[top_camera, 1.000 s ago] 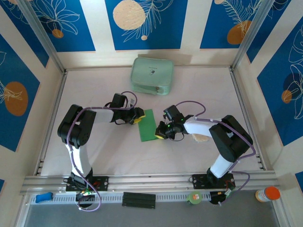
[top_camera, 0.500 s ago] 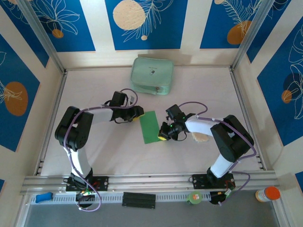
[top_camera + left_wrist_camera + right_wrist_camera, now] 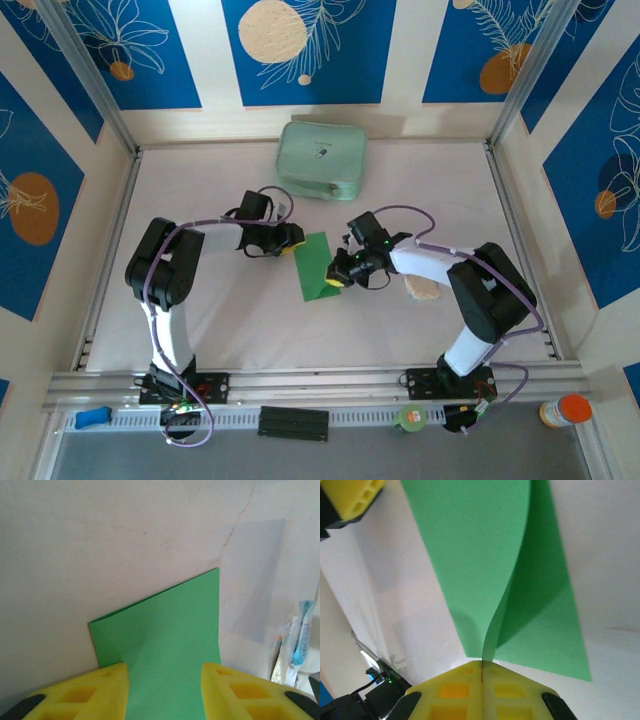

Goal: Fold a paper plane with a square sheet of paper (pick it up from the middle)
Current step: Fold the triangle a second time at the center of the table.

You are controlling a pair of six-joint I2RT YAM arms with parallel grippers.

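A pale off-white table [image 3: 200, 320] is carrying everything here. A mint-green zip pouch [image 3: 321, 159] is sitting flat toward the far edge, near the middle. A folded sheet of green paper [image 3: 318, 267] is lying near the centre, well apart from the pouch, its upper layer curling up off the lower one. A small tan round thing [image 3: 424, 290] is lying just right of the paper, partly hidden.

Pale mint pouch [image 3: 321, 159] (rear centre)
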